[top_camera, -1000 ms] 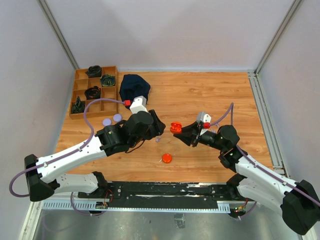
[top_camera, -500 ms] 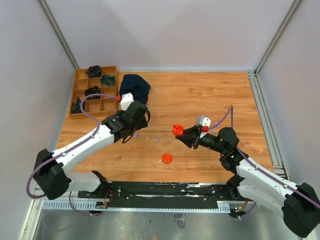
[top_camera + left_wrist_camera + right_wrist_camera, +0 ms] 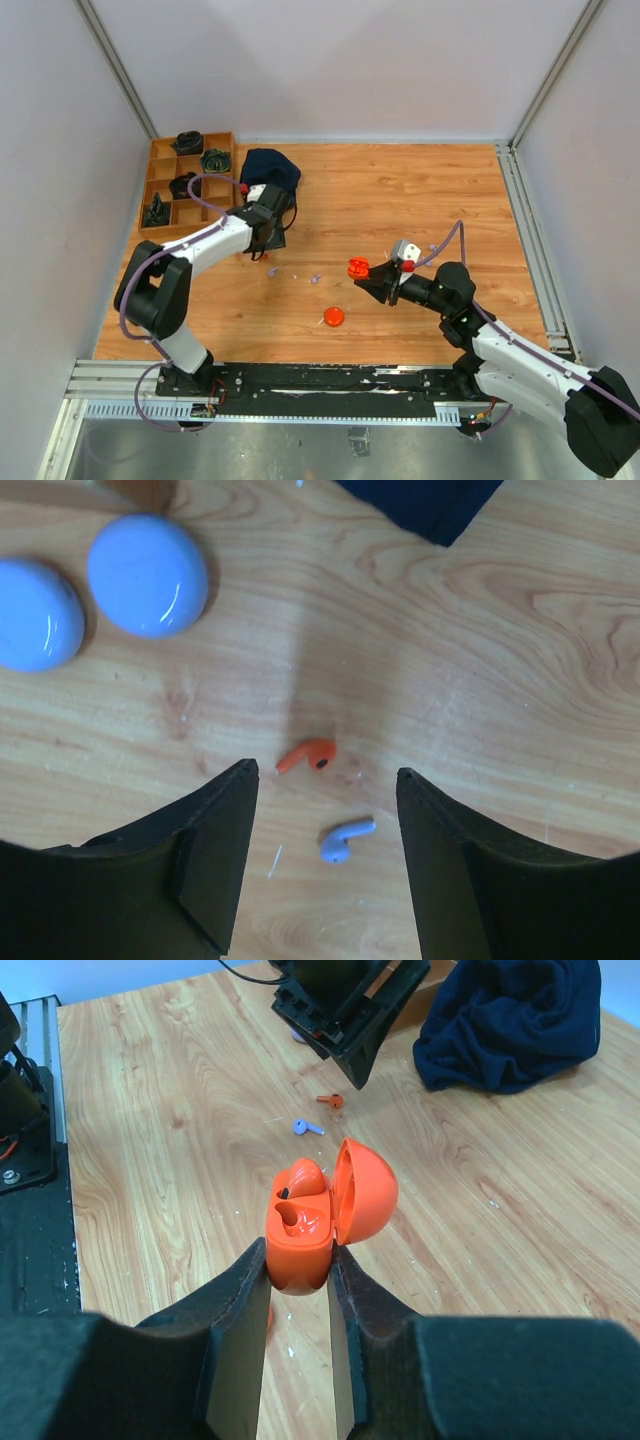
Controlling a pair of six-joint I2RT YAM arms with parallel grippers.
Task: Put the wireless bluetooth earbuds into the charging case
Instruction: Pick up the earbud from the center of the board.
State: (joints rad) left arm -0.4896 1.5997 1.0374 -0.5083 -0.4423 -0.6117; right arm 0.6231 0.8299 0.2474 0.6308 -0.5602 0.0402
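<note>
Over the last second the left gripper (image 3: 322, 790) swung away from the middle of the table to the far left, and its jaws spread apart. It hung empty over two loose earbuds: the orange earbud (image 3: 308, 755) and, just nearer, the lavender earbud (image 3: 346, 838), both lying on the wood near two lavender discs (image 3: 148, 575). That looked like a return trip for the next bud. The right gripper (image 3: 298, 1270) drew slightly nearer, clamped on the orange charging case (image 3: 300, 1230), lid hinged open, with what seemed an orange bud seated inside
</note>
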